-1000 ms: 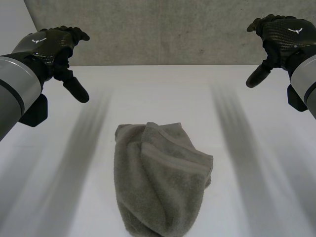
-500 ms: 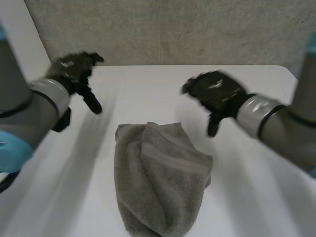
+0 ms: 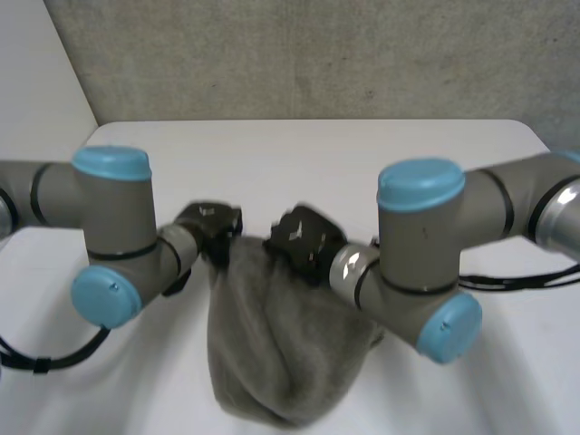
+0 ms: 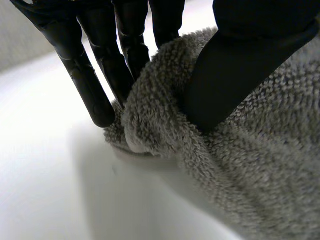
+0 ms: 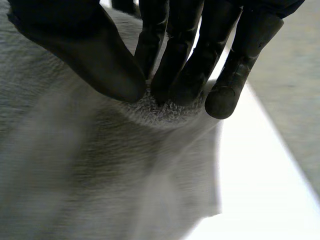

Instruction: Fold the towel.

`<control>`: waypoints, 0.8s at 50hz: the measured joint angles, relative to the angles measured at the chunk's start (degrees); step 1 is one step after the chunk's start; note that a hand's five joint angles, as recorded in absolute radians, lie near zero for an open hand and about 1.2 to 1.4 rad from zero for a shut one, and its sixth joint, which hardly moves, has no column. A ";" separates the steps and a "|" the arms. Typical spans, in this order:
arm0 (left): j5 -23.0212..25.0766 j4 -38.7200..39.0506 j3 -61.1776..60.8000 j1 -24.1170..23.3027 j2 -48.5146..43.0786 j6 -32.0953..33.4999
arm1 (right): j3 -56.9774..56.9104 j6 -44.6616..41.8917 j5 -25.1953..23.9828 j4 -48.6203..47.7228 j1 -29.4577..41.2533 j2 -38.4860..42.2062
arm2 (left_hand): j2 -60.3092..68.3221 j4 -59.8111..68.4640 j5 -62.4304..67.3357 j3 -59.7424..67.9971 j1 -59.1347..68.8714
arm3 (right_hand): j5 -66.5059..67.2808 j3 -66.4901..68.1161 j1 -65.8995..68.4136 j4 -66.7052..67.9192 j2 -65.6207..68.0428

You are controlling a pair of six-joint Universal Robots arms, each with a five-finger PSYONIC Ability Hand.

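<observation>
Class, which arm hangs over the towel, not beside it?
The right arm: its joint covers the towel at one side; the left arm is over bare table beside it.

The left arm and right arm are bent inward. The left hand and right hand are held close together, each pinched shut on the towel's far edge.

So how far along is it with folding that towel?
Barely begun. Done: the left hand pinches the towel's far corner and the right hand pinches the far edge beside it. In hand: that grip, already lifting the far edge. Left: the whole fold; the towel lies bunched on the table.
</observation>
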 measured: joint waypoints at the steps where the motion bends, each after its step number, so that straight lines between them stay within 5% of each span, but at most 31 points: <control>1: -0.49 0.51 1.18 -0.18 0.71 -0.06 | -1.94 0.44 1.58 -0.02 -0.17 -0.16 | 0.77 0.87 0.70 0.98 0.65 | 0.00 0.00 0.00 0.00 0.00; 6: -4.41 2.35 5.93 -0.83 5.45 -1.79 | -10.41 5.43 9.21 -1.84 -1.49 -3.47 | 2.03 2.30 2.12 2.32 1.77 | 0.00 0.00 0.01 0.00 0.00; 10: -12.07 5.55 8.77 -1.27 13.38 -8.65 | -14.97 15.67 14.70 -7.69 -5.51 -10.45 | 2.39 2.64 2.39 2.80 2.07 | 0.00 0.00 0.01 0.00 0.00; 18: -18.61 9.46 -0.24 -1.51 24.38 -22.22 | -8.15 24.35 10.15 -10.10 -10.07 -18.27 | 2.58 2.80 2.60 2.89 2.24 | 0.23 0.00 0.09 0.00 0.05; 26: -15.19 9.64 -20.70 -2.35 26.22 -24.72 | 9.34 12.93 -1.14 2.07 -9.35 -15.71 | 2.64 2.82 2.60 2.90 2.27 | 0.24 0.00 0.09 0.01 0.06; 33: -9.29 8.51 -34.86 -2.44 25.15 -23.88 | 20.86 0.32 -0.23 11.17 -10.08 -12.87 | 2.69 2.82 2.60 2.95 2.29 | 0.25 0.00 0.10 0.02 0.06; 40: -6.35 4.06 -41.12 -2.01 27.78 -19.84 | 25.85 -2.31 1.29 15.13 -14.66 -17.03 | 2.70 2.83 2.60 2.95 2.29 | 0.25 0.00 0.10 0.02 0.06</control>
